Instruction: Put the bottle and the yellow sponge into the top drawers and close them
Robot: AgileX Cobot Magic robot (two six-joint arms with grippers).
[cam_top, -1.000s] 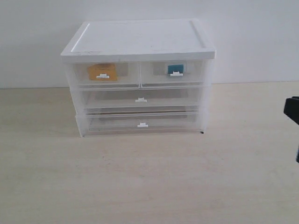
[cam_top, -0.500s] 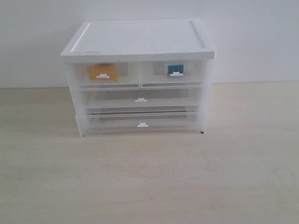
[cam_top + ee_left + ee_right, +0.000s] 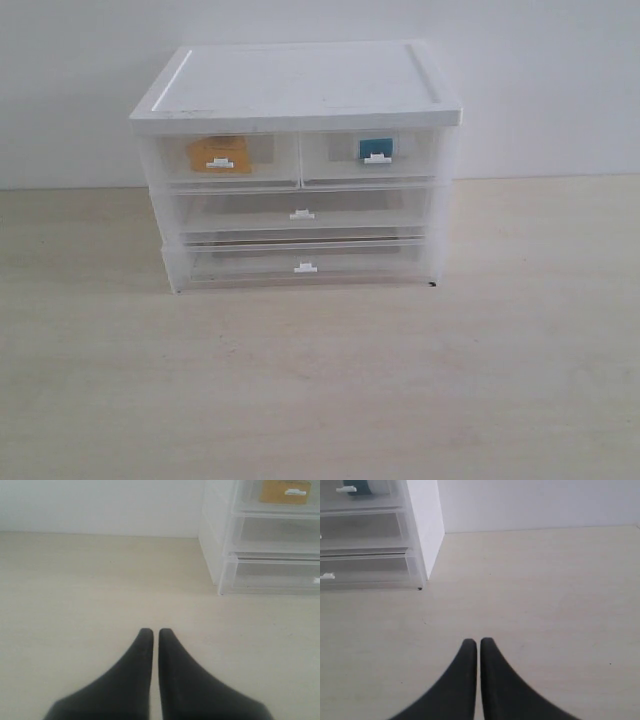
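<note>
A white drawer cabinet [image 3: 300,85] stands at the back of the table. Both top drawers are shut: the left one [image 3: 270,165] holds the yellow sponge [image 3: 220,153] and the right one [image 3: 415,158] holds the bottle, of which only the teal label [image 3: 377,148] shows through the plastic. The sponge [image 3: 284,491] also shows in the left wrist view, the bottle's label [image 3: 362,487] in the right wrist view. My left gripper [image 3: 151,631] is shut and empty over the bare table, away from the cabinet. My right gripper [image 3: 477,641] is likewise shut and empty. Neither arm appears in the exterior view.
Two full-width translucent drawers [image 3: 300,212] [image 3: 305,263] sit shut below the top pair. A white wall [image 3: 550,80] stands behind the cabinet. The pale wooden tabletop [image 3: 320,390] stretches in front.
A dark part of the right arm stood at the right edge of the exterior view a second ago and has since left it. The cabinet and its contents have not moved.
</note>
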